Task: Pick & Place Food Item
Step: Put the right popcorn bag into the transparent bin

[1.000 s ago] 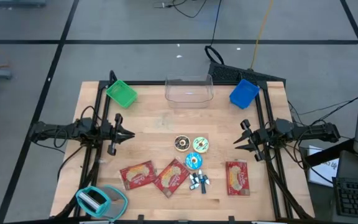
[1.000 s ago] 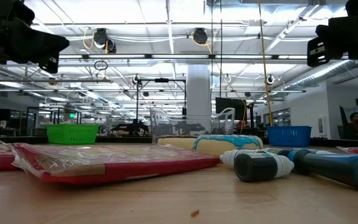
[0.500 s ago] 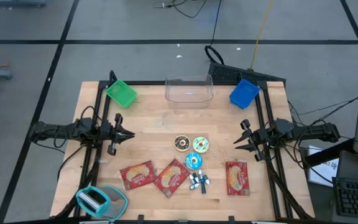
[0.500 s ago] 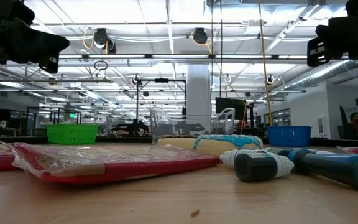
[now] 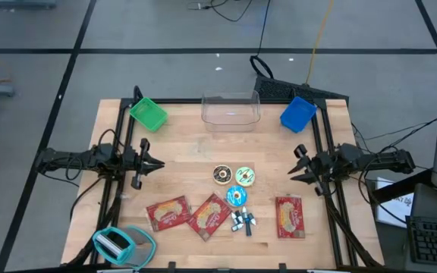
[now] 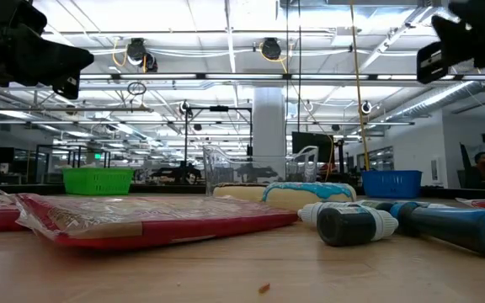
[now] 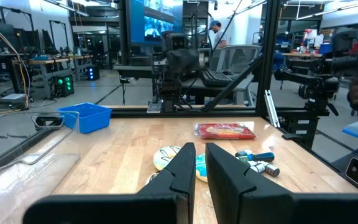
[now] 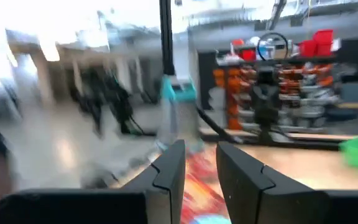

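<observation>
Wooden table point(image 5: 196, 163) is seen from above. Left gripper point(image 5: 158, 164) is held at the left edge, jaws only slightly apart, holding nothing. Right gripper point(image 5: 295, 164) is at the right edge, jaws a little apart, also empty. Green basket point(image 5: 149, 114), clear container point(image 5: 231, 110) and blue basket point(image 5: 297, 113) appear empty. Red food packets point(image 5: 190, 214) lie near the front.

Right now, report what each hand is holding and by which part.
Nothing is held. The left hand and the right hand both hang empty at the table's sides, away from the food items.
</observation>
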Available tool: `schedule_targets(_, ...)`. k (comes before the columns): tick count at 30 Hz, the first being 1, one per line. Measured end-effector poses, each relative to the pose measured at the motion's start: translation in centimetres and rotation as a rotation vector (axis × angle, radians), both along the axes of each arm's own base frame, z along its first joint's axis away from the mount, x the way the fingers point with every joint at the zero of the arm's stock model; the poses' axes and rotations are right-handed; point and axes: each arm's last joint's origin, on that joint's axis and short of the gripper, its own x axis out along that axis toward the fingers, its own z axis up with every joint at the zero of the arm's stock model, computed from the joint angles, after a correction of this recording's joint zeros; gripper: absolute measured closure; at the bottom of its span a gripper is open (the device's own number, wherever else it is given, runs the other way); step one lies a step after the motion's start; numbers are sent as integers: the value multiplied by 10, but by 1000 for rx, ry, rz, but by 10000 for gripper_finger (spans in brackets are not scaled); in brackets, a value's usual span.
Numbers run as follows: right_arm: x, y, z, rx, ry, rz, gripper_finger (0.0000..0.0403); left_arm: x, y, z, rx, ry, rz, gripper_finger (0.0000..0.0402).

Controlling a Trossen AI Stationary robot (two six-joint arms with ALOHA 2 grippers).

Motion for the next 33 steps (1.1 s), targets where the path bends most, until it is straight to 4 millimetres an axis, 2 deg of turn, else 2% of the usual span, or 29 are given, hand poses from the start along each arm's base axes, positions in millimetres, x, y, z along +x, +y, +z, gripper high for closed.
schedule_targets(4, -7, 0, 17, 211, -112, 81, 321, 0, 0, 0, 0, 0, 0, 364)
schedule_targets(9, -13, -2, 30, 304, -233, 97, 321, 0, 0, 0, 0, 0, 0, 364)
schedule_targets(13, -14, -5, 32, 253, -303, -30, 321, 0, 0, 0, 0, 0, 0, 364)
schedule_targets(19, -7, 3, 34, 213, -311, 46, 317, 0, 0, 0, 0, 0, 0, 364)
schedule_targets(22, 3, 12, 34, 172, -307, 89, 297, 0, 0, 0, 0, 0, 0, 364)
schedule_targets(26, 26, 31, 23, 105, -151, 122, 245, 0, 0, 0, 0, 0, 0, 364)
schedule_targets(29, 49, 50, 32, 84, -9, 102, 197, 0, 0, 0, 0, 0, -1, 364)
schedule_targets(31, 66, 62, 34, 44, 156, 103, 169, 0, 0, 0, 0, 1, -1, 364)
schedule_targets(33, 81, 71, 30, -4, 405, 68, 148, 0, 0, 0, 0, 1, -1, 364)
